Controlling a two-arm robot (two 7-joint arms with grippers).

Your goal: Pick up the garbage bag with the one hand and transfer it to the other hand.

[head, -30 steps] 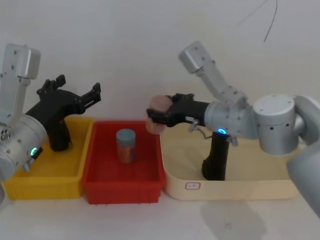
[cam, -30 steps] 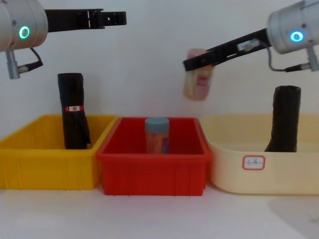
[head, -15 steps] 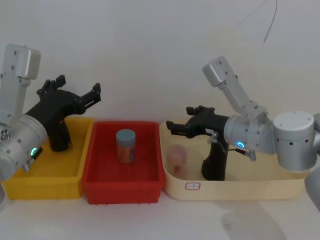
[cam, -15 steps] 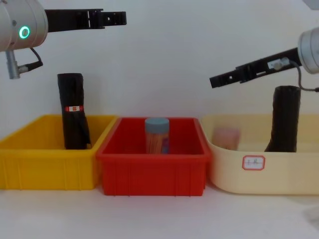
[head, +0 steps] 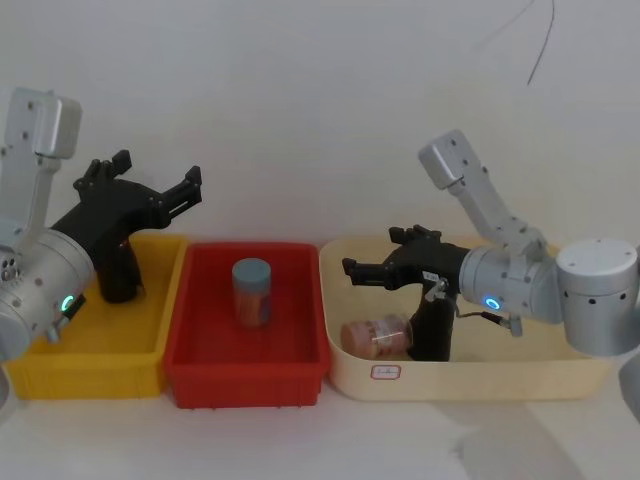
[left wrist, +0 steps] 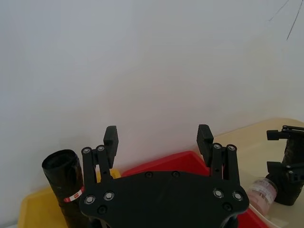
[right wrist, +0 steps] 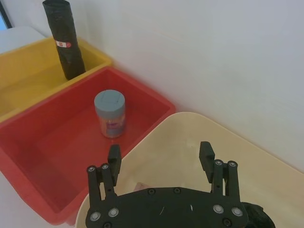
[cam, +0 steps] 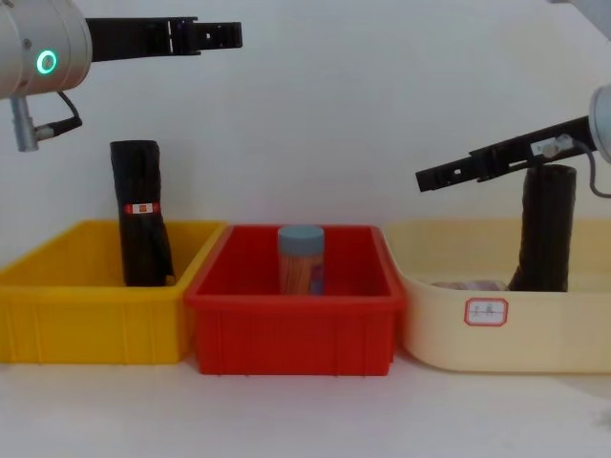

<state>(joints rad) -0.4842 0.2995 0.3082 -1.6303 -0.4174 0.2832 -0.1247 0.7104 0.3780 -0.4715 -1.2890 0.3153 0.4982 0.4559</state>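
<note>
Head view: garbage bag (head: pixel 432 330) below right end effector (head: pixel 352 270)

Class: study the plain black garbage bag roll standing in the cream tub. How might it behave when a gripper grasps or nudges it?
The garbage bag stands tall and narrow, so a sideways nudge would probably tip it. Being rolled plastic, it likely gives slightly when squeezed. Lying down, its round shape could roll within the cream tub.

Left gripper (head: pixel 192 187) hovers raised with fingers spread; right gripper (head: pixel 352 271) slopes downward, fingers apart.
</note>
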